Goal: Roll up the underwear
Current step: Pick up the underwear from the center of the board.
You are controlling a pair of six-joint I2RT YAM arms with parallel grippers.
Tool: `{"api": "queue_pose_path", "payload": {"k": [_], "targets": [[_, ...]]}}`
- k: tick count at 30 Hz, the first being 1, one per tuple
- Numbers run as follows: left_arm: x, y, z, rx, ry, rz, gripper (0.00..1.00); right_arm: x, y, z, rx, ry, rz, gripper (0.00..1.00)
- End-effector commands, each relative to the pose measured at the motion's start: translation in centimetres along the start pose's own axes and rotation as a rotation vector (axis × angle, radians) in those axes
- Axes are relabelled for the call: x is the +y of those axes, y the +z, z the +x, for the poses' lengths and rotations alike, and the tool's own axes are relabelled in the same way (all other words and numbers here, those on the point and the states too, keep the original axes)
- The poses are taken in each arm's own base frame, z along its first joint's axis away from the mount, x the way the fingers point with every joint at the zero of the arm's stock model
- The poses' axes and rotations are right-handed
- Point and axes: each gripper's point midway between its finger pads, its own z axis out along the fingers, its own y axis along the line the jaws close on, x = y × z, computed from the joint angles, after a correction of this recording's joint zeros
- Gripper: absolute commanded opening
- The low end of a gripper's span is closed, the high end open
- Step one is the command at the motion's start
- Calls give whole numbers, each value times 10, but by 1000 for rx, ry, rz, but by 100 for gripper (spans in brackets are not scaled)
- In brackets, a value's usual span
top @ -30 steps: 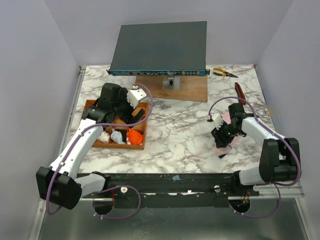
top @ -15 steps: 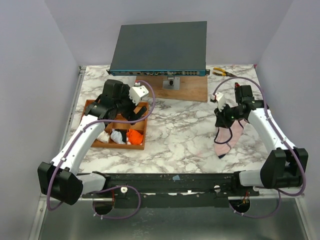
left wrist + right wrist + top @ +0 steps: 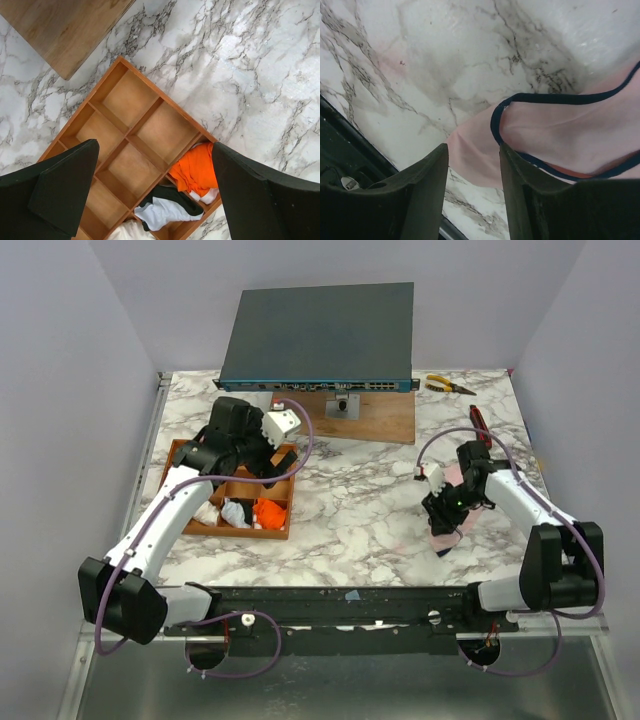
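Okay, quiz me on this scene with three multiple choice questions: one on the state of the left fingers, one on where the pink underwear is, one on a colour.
1. The left fingers are:
A. shut on cloth
B. spread wide above the tray
C. shut on nothing

2. The pink underwear lies:
A. in a compartment of the tray
B. on the marble table, by the right fingers
C. draped over the tray's rim

3. Its edging is:
A. yellow
B. white
C. dark

Answers:
1 B: the left wrist view shows a wide gap between them, with the tray below.
2 B: it lies on bare marble at the table's right side.
3 C: a dark line rims the pink cloth.
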Motion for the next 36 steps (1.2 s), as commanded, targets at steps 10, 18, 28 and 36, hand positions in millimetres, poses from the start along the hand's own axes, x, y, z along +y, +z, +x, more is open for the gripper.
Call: {"api": "queue_pose_path", "payload": {"k": [10,18,28,36], "targets": [[-5,7,-5,11,-7,29,98,-14,23,24,80,-75,39,51],[-5,10,1,34,0,25,99,4,2,17,71,-86,-18,52],[1,14,16,89,28,-6,98,37,0,39,69,-172,25,58],[6,20,24,128,34,-21,99,34,9,41,138,-198,1,68]]}}
